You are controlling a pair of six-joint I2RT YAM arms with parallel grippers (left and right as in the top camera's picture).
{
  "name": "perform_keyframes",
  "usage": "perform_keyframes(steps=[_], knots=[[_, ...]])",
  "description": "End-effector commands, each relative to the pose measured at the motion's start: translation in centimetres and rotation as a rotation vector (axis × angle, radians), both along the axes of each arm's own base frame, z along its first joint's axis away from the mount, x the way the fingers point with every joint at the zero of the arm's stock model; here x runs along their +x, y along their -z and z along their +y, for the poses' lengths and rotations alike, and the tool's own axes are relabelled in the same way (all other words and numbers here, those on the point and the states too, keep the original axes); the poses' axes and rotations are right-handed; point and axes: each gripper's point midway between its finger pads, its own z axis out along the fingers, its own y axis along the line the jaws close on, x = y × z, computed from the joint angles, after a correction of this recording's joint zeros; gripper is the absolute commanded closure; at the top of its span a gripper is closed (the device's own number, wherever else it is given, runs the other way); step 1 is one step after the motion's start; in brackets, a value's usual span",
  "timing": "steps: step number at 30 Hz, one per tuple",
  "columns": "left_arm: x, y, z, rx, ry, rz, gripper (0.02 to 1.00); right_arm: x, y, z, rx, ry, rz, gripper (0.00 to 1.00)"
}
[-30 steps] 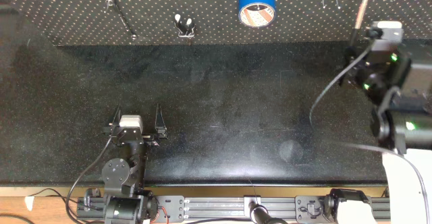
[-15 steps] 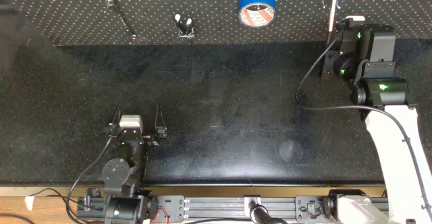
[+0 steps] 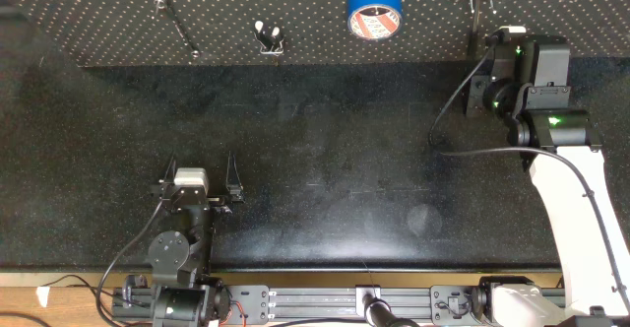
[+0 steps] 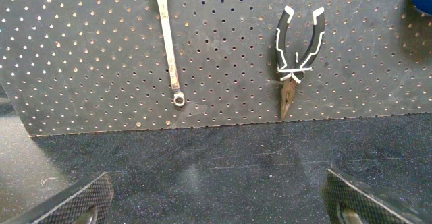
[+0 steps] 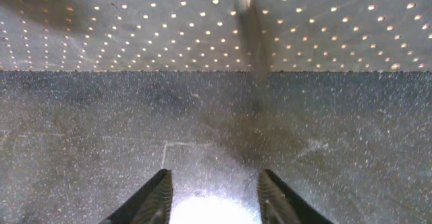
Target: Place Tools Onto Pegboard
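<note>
Overhead view of a black table (image 3: 345,150) with a pegboard (image 3: 98,12) standing along its far edge and two robot arms.

Four tools are on the board, from left to right: a wrench (image 3: 175,22), pliers (image 3: 268,36), a roll of blue tape (image 3: 374,10) and a hammer (image 3: 475,12). The hammer is at the right end, head up and handle down. It seems to rest by its head on a pair of hooks, so its own weight keeps it there.

The right gripper (image 5: 217,197) is low over the table just in front of the board, facing the hammer handle (image 5: 248,28). Its fingers (image 5: 155,197) are moderately apart with nothing between them, and there is a clear gap to the handle. The hammer therefore seems to be carried by the hooks alone.

The left gripper (image 3: 202,164) is near its own base, well away from the board. Its fingers (image 4: 74,200) are spread wide and empty. It faces the wrench (image 4: 169,42), which hangs by its top end, and the pliers (image 4: 297,48), which hang nose down with their handles over a hook.

No tools lie on the table, so the task looks all but finished.
</note>
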Motion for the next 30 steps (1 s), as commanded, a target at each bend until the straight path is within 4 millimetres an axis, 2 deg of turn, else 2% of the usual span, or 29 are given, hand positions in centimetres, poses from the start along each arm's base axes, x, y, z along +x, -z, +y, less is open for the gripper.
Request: perform_keyframes(steps=[1,3,4,6,8,12,16,19,23,27,30], knots=[[0.0,0.1,-0.2,0.012,0.008,0.001,0.023,0.5,-0.5,0.0,-0.01,0.001,-0.03,0.007],[0.0,0.1,-0.2,0.012,0.009,0.002,0.02,0.3,-1.9,-1.2,-0.059,0.049,-0.09,0.007],[0.0,0.1,-0.2,0.012,0.009,0.001,0.023,-0.1,-3.1,-1.9,-0.088,0.083,-0.173,0.007],[0.0,0.1,-0.2,0.012,0.009,0.001,0.023,-1.2,-4.4,-1.9,-0.075,0.094,-0.382,0.009],[0.0,0.1,-0.2,0.012,0.008,0.001,0.023,-4.5,-3.2,-1.8,0.009,0.148,-0.578,0.009],[0.0,0.1,-0.2,0.012,0.008,0.001,0.023,-8.9,0.0,-1.8,0.127,0.19,-0.81,0.009],[0.0,0.1,-0.2,0.012,0.008,0.001,0.023,-10.4,4.2,-1.6,0.087,0.178,-0.648,0.012],[0.0,0.1,-0.2,0.012,0.009,0.001,0.023,-12.4,6.4,-0.6,-0.014,0.078,-0.571,0.014],[0.0,0.1,-0.2,0.012,0.009,0.001,0.023,-12.8,1.8,-0.3,-0.164,-0.009,-0.797,0.014],[0.0,0.1,-0.2,0.012,0.008,0.001,0.023,-12.8,1.9,-0.3,-0.21,-0.035,-0.798,0.014],[0.0,0.1,-0.2,0.012,0.009,0.001,0.023,-12.7,1.8,-1.0,-0.222,-0.007,-0.798,0.016]])
